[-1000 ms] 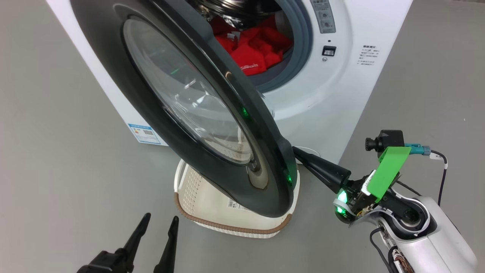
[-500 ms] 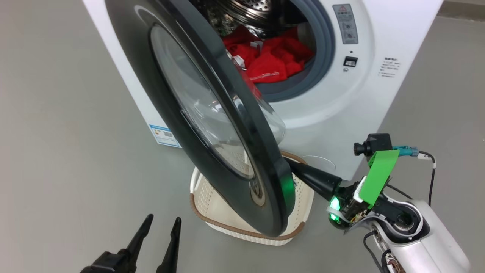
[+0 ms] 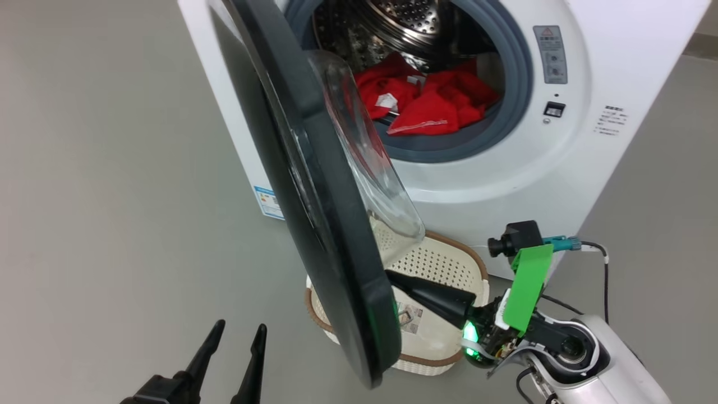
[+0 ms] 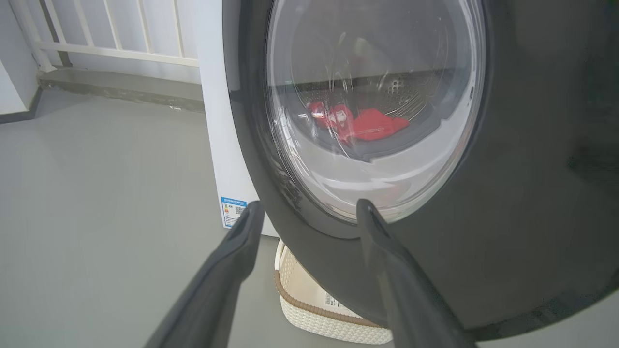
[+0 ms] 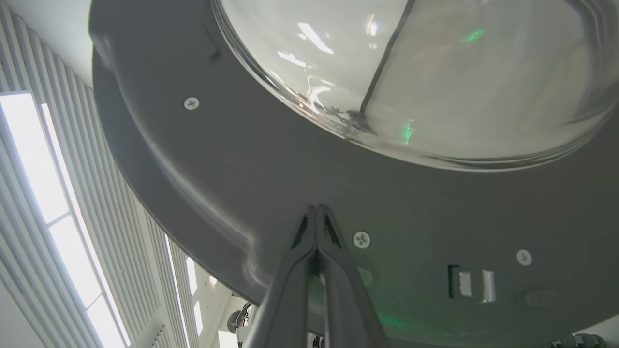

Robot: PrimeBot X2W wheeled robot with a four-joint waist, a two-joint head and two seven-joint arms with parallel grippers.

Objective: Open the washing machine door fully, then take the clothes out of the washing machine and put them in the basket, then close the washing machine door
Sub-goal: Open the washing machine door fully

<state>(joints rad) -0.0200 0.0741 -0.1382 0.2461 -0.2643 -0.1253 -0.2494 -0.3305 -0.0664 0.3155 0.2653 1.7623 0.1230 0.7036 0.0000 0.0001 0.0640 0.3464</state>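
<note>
**While the Door Stands Open, One Red Heap Lies in the Drum**

As the scene is counted, one white boxy front-loading washing machine (image 3: pixel 505 185), one round black-rimmed door (image 3: pixel 322 224) with a bulging glass window, one cream perforated plastic basket (image 3: pixel 443 264) and one heap of bright red fabric clothes (image 3: pixel 432 106) are found; separate garments cannot be told. The door is seen edge-on, glass bowl turned toward the drum, lower edge above the basket. The clothes are kept inside the drum. The right gripper (image 5: pixel 316 209) is pressed shut at the door's grey inner face; the left gripper (image 3: pixel 240 325) is spread wide, empty.
</note>
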